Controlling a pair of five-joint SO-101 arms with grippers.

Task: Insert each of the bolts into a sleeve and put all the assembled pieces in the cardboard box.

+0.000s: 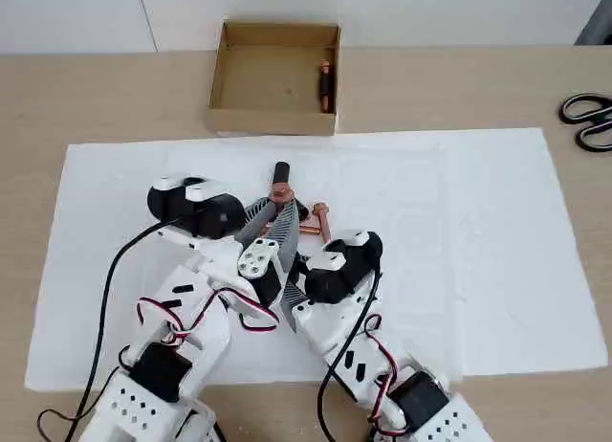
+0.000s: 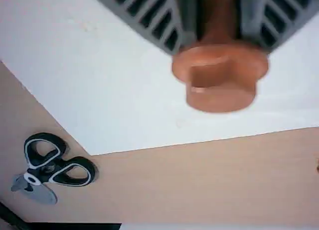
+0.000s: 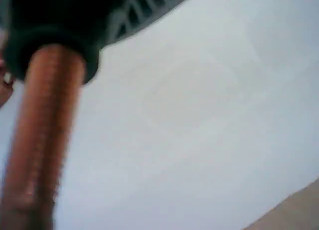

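Both grippers meet over the middle of the white sheet. My left gripper is shut on a copper bolt, whose wide head pokes out past the grey fingers. A black sleeve lies loose on the sheet beyond the fingertips. The right gripper is shut on another black sleeve, and the bolt's threaded shaft runs out of it. Loose copper bolts lie just right of the grippers. The cardboard box stands behind, with one assembled piece by its right wall.
Black-handled scissors lie on the bare wooden table at the far right, also seen as scissors from the left wrist. The sheet stretches open to the right and left of the arms.
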